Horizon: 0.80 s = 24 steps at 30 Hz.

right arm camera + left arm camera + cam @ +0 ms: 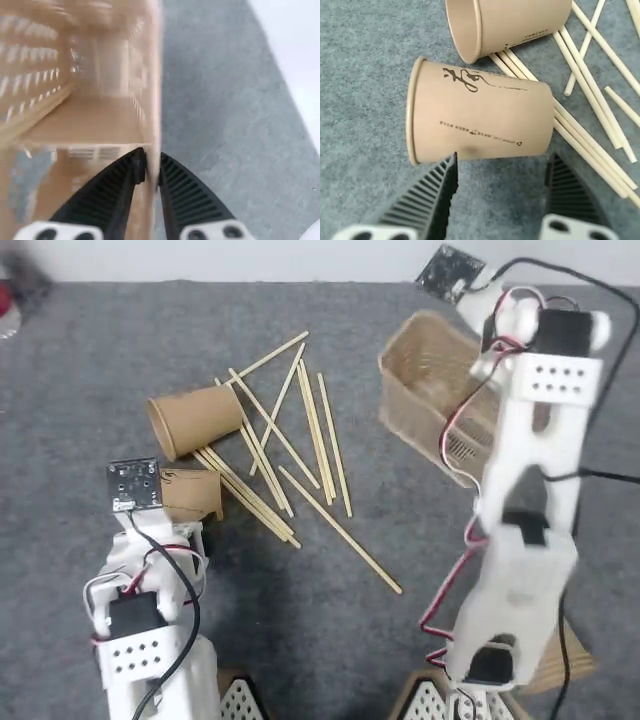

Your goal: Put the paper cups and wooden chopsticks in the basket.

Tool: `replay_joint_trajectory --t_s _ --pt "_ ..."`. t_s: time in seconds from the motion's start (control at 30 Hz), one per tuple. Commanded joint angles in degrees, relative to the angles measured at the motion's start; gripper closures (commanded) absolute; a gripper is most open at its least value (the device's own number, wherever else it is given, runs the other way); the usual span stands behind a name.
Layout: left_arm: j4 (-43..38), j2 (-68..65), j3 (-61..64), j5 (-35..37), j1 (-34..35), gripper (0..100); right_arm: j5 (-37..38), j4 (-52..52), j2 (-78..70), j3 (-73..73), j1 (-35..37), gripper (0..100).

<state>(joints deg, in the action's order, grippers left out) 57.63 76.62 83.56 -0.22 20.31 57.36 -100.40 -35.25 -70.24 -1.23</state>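
Cup-grasp step: left claw (503, 162) released over lying paper cup (480, 117), far from basket (90, 120), must drop and clench; right claw (148, 162) grasping basket wall.

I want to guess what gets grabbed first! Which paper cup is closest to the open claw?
The cup with brush lettering, lying just in front of the left gripper. The other cup lies farther off.

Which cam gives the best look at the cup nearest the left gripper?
Left wrist view: the near cup lies on its side, whole, just beyond the open left gripper. In the high view that arm's wrist camera hides part of it. The right wrist view faces the basket.
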Motion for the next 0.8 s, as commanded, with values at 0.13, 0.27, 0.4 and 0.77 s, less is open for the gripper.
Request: replay_joint_trajectory --t_s 0.13,0.27,0.4,0.77 --pt "-2.8 0.4 1.5 0.4 -1.0 72 -7.0 -2.2 -6.7 -21.6 -0.7 72.7" --pt "-2.8 0.4 1.5 0.4 -2.5 72 -7.0 -2.3 -5.1 -22.2 -1.1 77.8" --pt "-2.8 0.4 1.5 0.4 -2.5 72 -7.4 -2.7 2.9 -20.4 -2.2 79.6" --pt "-2.8 0.4 1.7 0.4 -2.5 72 -4.3 -2.4 41.4 27.7 -3.5 79.8"
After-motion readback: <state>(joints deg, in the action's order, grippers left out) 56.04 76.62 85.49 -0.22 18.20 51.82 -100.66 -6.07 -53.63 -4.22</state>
